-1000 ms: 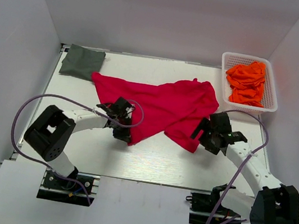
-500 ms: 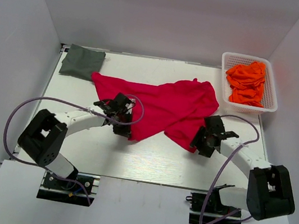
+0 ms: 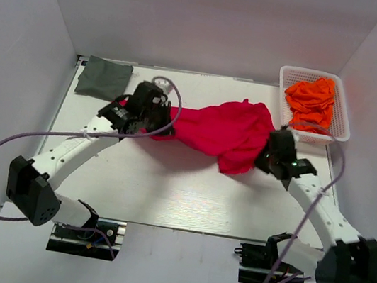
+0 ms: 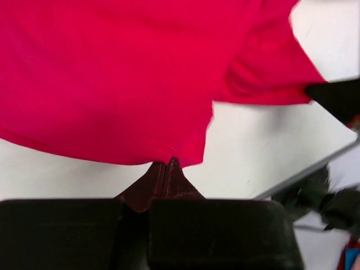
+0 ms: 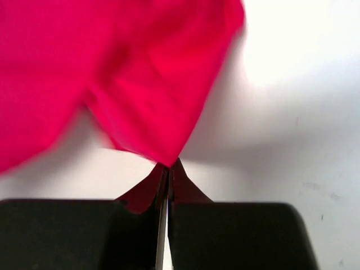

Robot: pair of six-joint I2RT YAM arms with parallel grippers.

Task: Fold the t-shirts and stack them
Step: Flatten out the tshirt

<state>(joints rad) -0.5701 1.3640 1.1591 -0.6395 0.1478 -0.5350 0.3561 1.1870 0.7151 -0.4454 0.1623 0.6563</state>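
Hem of red t-shirt (image 3: 219, 128) pinched by closed left gripper (image 4: 166, 167), closed right gripper (image 5: 169, 169).

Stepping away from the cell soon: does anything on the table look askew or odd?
Nothing spilled or damaged. The red t-shirt is bunched and lopsided between the left claw and right claw, both shut on its edge; orange t-shirts lie heaped in the basket.

Red t-shirt (image 3: 219, 128), grey-green t-shirt (image 3: 103, 78), basket (image 3: 281, 84): one each
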